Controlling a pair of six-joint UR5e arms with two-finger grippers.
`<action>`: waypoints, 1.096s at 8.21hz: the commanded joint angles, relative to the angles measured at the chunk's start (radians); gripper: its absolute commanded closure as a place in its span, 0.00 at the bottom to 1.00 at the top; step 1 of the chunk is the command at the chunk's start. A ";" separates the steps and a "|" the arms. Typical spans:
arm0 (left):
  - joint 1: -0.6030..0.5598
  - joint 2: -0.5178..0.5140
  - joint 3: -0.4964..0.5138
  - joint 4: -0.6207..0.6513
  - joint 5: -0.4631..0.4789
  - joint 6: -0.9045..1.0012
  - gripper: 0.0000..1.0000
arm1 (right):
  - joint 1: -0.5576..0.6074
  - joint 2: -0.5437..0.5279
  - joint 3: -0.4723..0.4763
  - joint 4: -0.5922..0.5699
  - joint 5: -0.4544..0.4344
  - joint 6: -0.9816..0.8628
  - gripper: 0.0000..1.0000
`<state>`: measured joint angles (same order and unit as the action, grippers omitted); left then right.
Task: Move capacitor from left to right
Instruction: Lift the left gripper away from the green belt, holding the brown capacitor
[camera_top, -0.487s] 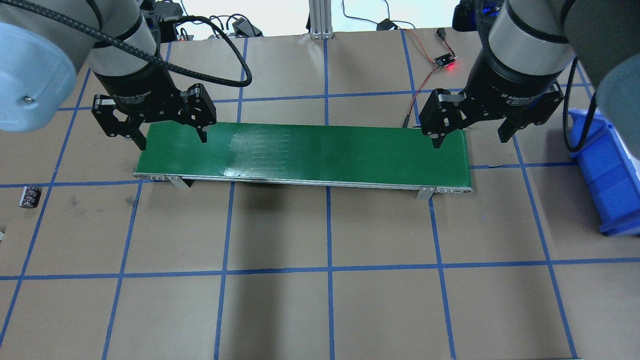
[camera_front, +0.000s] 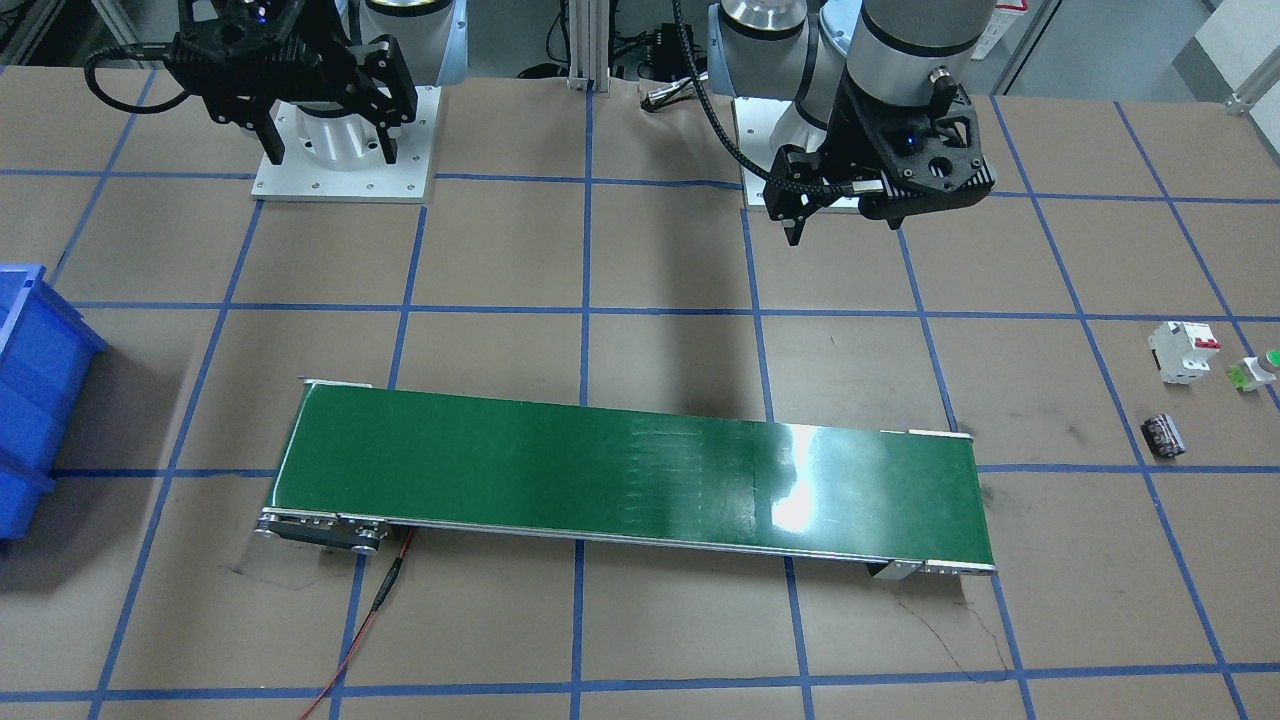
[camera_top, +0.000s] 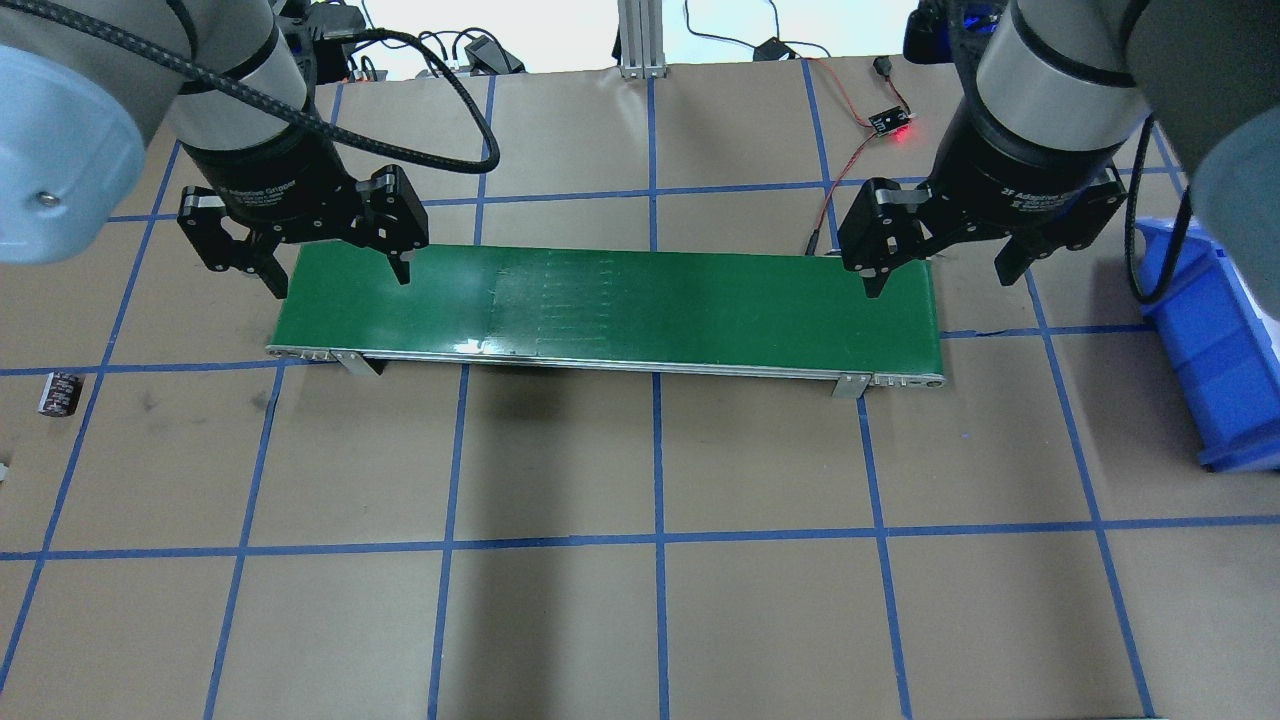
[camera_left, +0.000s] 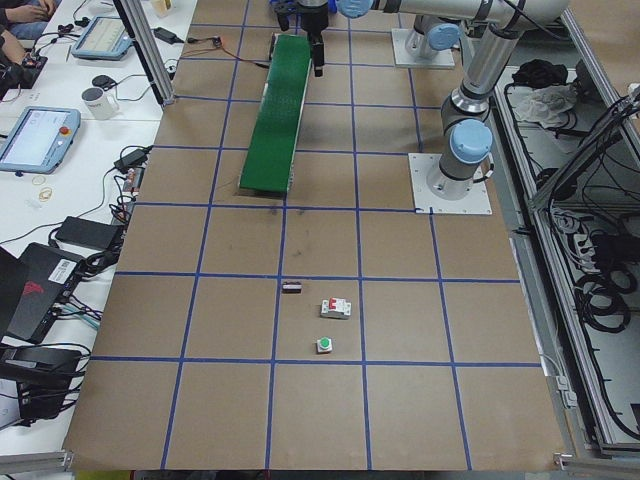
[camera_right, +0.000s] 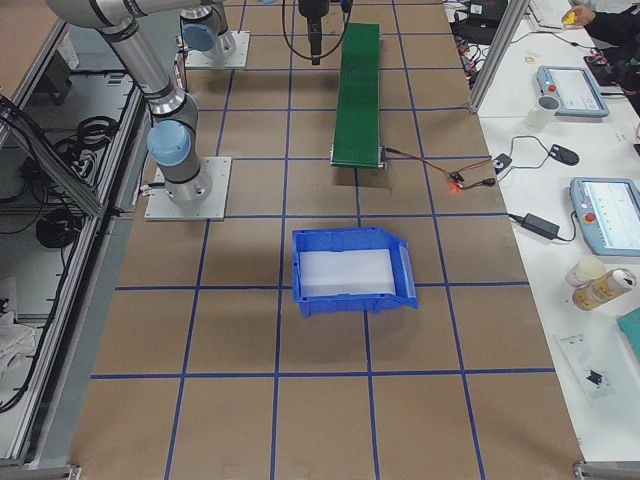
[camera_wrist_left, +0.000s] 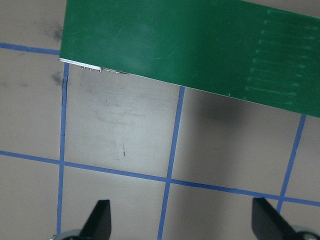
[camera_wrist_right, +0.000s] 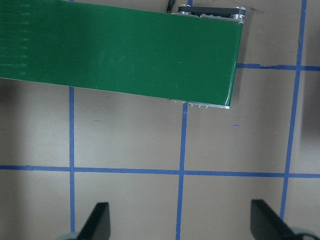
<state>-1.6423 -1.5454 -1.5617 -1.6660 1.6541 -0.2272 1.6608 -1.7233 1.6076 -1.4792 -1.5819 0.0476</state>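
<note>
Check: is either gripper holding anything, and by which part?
Nothing is held. The left gripper and right gripper are both open and empty; the capacitor lies on the table, apart from both.

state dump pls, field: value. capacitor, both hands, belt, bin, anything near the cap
capacitor: on its side on the table, far left of the robot, untouched
left hand: open, holds nothing, raised near the conveyor belt's left end
right hand: open, holds nothing, raised near the belt's right end
blue bin: on the table beyond the belt's right end
near capacitor: white breaker, green push button, both apart from it
task: pick not yet begun
</note>
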 joint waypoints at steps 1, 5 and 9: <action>0.088 -0.001 0.000 -0.004 0.036 0.150 0.00 | 0.000 0.001 0.000 -0.001 0.005 0.000 0.00; 0.554 -0.092 -0.001 0.070 0.073 0.592 0.00 | 0.000 0.001 0.000 -0.001 0.003 0.000 0.00; 0.804 -0.325 -0.020 0.421 0.107 0.937 0.00 | -0.001 -0.001 0.000 0.000 0.000 0.000 0.00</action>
<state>-0.9695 -1.7522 -1.5795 -1.3625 1.7758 0.5997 1.6608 -1.7237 1.6076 -1.4802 -1.5791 0.0476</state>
